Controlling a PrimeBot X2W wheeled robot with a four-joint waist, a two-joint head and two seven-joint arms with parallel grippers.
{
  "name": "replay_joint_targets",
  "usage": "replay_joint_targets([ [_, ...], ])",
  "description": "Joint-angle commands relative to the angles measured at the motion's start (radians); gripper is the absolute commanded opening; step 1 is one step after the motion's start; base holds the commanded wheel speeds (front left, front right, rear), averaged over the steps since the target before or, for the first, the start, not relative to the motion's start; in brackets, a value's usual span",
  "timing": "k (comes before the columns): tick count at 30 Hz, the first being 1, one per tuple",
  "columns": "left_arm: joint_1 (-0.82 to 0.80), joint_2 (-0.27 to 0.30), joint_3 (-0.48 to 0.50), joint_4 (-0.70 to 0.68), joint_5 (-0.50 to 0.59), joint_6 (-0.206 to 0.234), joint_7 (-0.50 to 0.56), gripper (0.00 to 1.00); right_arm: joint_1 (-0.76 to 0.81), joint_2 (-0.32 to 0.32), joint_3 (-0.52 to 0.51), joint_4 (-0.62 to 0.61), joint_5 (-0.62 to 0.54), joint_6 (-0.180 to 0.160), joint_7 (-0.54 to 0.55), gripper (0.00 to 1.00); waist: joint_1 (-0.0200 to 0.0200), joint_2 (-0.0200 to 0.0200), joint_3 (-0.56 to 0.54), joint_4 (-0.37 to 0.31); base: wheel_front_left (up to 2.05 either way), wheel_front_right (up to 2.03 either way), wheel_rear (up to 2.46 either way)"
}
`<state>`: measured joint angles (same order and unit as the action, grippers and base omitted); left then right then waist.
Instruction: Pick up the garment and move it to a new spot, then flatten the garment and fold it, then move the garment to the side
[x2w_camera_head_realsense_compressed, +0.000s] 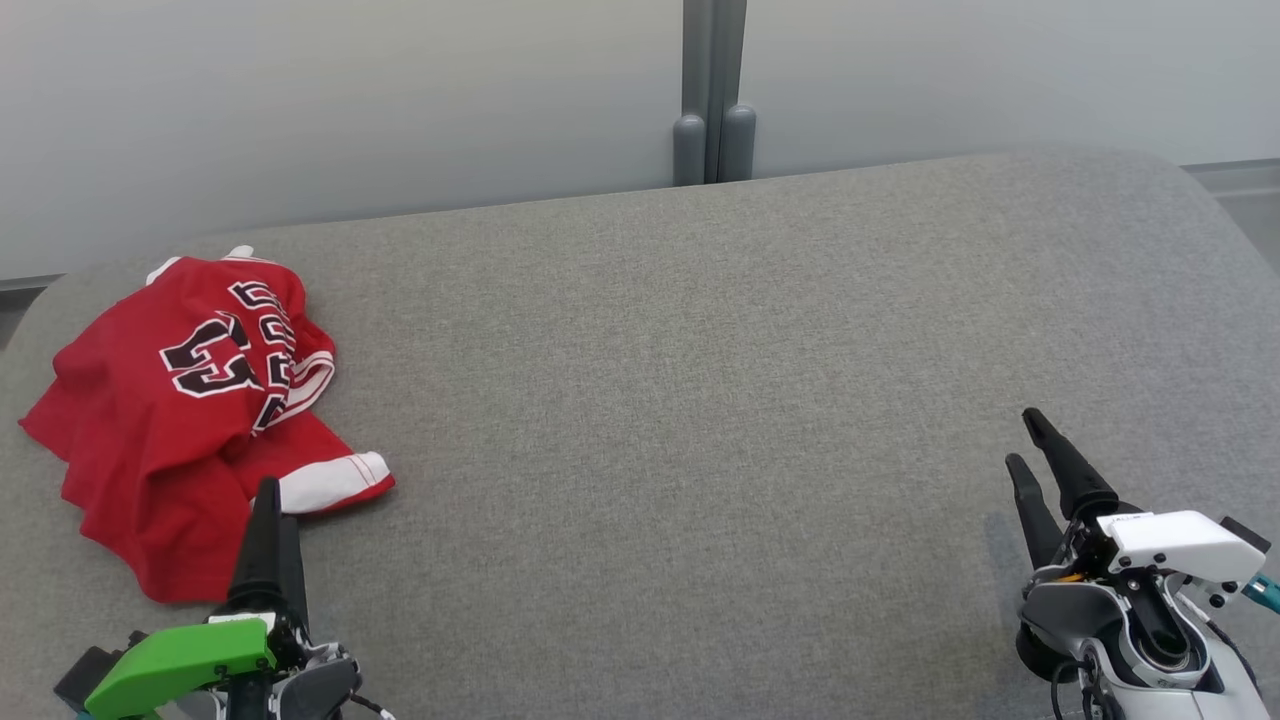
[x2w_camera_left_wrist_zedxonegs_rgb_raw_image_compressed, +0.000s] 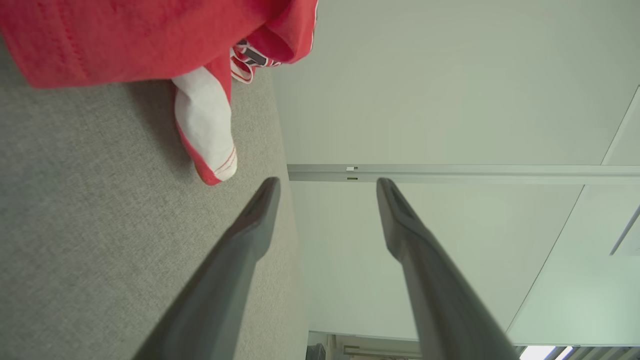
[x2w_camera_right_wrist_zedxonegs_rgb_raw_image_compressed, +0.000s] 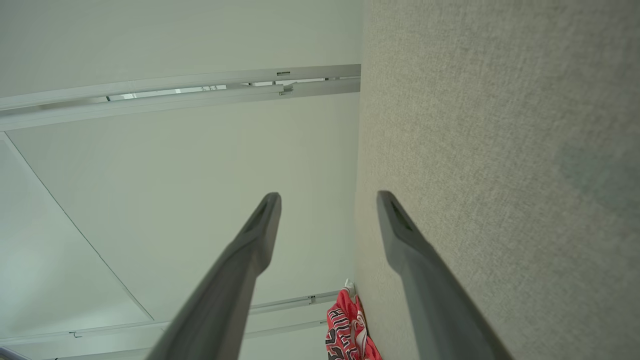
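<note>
Over the grey cushion (x2w_camera_head_realsense_compressed: 700, 350), left gripper (x2w_camera_left_wrist_zedxonegs_rgb_raw_image_compressed: 327, 182) by the garment (x2w_camera_head_realsense_compressed: 180, 400) and right gripper (x2w_camera_right_wrist_zedxonegs_rgb_raw_image_compressed: 327, 195) spread empty fingers.

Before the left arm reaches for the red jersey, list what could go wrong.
1. The red jersey lies crumpled in layers, so the open left gripper may pinch only the white cuff nearest it and lift it lopsided.
2. It sits near the grey cushion's left edge; a dragging pull might slide it off.
3. The right gripper is far across, so two-handed flattening needs a long reach.
</note>
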<state>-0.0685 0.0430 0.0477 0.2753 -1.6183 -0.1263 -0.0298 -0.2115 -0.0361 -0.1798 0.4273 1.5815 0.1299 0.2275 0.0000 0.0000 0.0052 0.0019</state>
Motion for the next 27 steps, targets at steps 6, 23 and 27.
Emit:
replay_joint_targets([
  [6,-0.027,0.004,-0.014,-0.042,0.016,-0.002,-0.023,1.00,-0.012,-0.006,0.021,-0.063,0.005,0.000,-0.045,1.00,0.0000,0.0000,0.001,0.002,0.00,0.00,0.00],
  [23,-0.036,0.011,-0.036,-0.104,0.192,-0.002,-0.072,1.00,0.020,-0.015,0.072,-0.180,-0.078,0.001,-0.148,1.00,0.0000,0.0000,0.003,0.005,0.00,0.00,0.00],
  [27,-0.035,0.010,-0.039,-0.117,0.263,-0.003,-0.082,1.00,0.025,-0.021,0.089,-0.201,-0.137,0.001,-0.169,1.00,0.0000,0.0000,0.003,0.006,0.00,0.00,0.00],
])
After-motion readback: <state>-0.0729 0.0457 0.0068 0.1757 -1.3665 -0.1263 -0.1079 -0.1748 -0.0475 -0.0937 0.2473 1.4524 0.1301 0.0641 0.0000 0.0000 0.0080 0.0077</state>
